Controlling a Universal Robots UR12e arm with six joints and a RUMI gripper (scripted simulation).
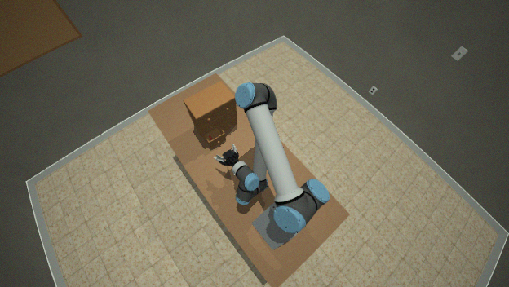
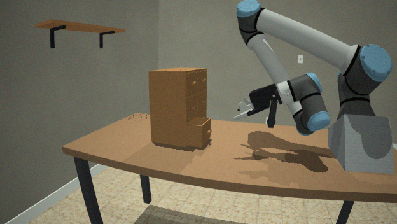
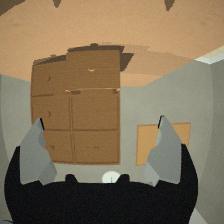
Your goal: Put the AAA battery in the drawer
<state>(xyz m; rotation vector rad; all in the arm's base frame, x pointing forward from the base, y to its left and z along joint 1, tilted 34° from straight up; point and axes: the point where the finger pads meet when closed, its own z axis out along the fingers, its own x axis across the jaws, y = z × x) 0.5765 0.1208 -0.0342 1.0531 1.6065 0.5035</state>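
The wooden chest [image 1: 212,108] stands upright near the far end of the table; it also shows in the exterior view [image 2: 178,106] and, upside down, in the wrist view [image 3: 77,112]. One bottom drawer [image 1: 214,138] [image 2: 198,132] [image 3: 95,62] is pulled partly out, and something small and red lies inside it. The other drawers look shut. My gripper [image 1: 228,155] [image 2: 240,112] is open and empty. It hovers above the table a short way in front of the chest, fingers pointing at the drawer fronts [image 3: 100,145]. I cannot make out the AAA battery on the table.
The arm's grey base block [image 2: 362,143] stands at the table's near right end [image 1: 269,228]. A wall shelf [image 2: 79,27] hangs high at the left. The table's long edges run close to the chest on both sides.
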